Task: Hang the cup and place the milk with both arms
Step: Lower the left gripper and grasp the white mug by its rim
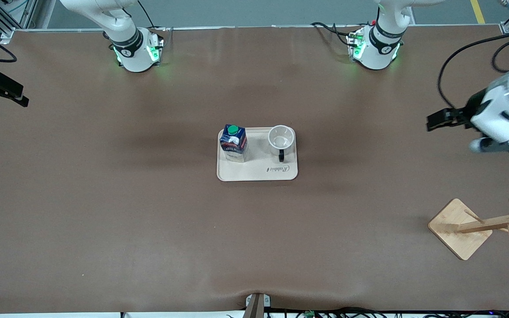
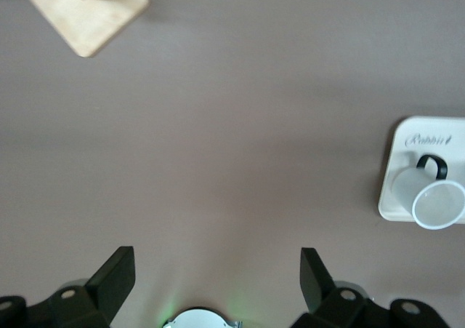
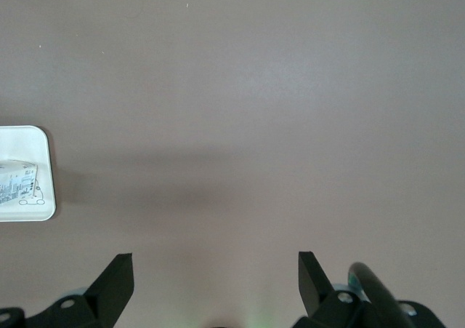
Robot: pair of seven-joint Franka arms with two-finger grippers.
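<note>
Tray mid-table: milk, cup upright on it. Rack near left arm's end. Left gripper, right gripper above bare table, fingers spread, empty.

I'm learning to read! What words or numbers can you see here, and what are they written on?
"Rabbit": curly script on the tray, near the cup.
Milk carton: there is print on its label, but it is too small and blurred to read.
Cup: no writing shows on it from here.
Wooden rack: no writing on it.
</note>
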